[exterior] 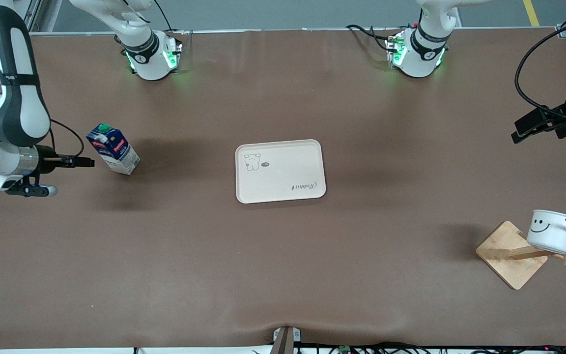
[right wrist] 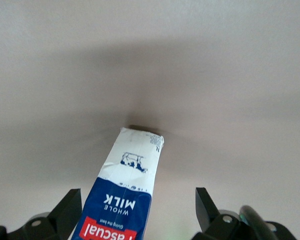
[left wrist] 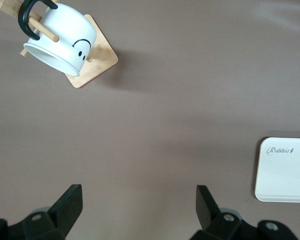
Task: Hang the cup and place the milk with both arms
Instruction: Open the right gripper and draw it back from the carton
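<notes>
The milk (exterior: 114, 149) is a blue and white carton with a red label and a green cap. It stands on the table toward the right arm's end. My right gripper (exterior: 82, 161) hangs level with the carton's top, just beside it. In the right wrist view the milk (right wrist: 132, 170) shows between the fingers of my right gripper (right wrist: 135, 200), which is open, with a wide gap on one side. The cup (exterior: 553, 231), white with a black smiley, hangs by its black handle on a peg of the wooden rack (exterior: 509, 255). My left gripper (exterior: 528, 129) is open over bare table, well away from the cup (left wrist: 62, 42).
A cream tray (exterior: 280, 171) with a bear drawing lies at the table's middle with nothing on it; its corner (left wrist: 285, 170) shows in the left wrist view. The rack's square bamboo base (left wrist: 97, 60) sits near the left arm's end. Cables run by the left arm.
</notes>
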`<control>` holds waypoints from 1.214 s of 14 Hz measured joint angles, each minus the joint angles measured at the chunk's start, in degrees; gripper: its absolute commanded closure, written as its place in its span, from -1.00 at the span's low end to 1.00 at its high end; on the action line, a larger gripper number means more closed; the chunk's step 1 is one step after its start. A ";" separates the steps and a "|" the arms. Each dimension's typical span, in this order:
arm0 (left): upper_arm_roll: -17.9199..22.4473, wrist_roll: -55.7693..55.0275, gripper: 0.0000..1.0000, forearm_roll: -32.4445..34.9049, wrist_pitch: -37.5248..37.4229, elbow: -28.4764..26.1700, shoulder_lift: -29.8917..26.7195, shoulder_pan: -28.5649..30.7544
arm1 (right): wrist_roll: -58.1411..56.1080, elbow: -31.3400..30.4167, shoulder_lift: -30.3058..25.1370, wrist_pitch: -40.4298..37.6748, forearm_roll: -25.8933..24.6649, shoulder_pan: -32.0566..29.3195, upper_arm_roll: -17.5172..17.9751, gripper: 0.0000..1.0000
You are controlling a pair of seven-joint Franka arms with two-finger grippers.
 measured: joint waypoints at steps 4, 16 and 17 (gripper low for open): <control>0.30 0.00 -1.00 0.00 0.79 0.13 0.45 0.22 | 0.00 5.34 0.04 -6.18 -0.01 -0.02 0.00 -1.00; 0.06 0.00 -1.00 4.63 0.80 0.64 0.47 -0.13 | 0.39 24.08 1.17 -9.09 -0.11 -0.04 0.03 -1.00; 0.04 0.00 -1.00 4.63 0.80 0.64 0.48 -0.17 | 0.43 24.47 0.90 -10.69 -0.19 -0.15 -0.10 -1.00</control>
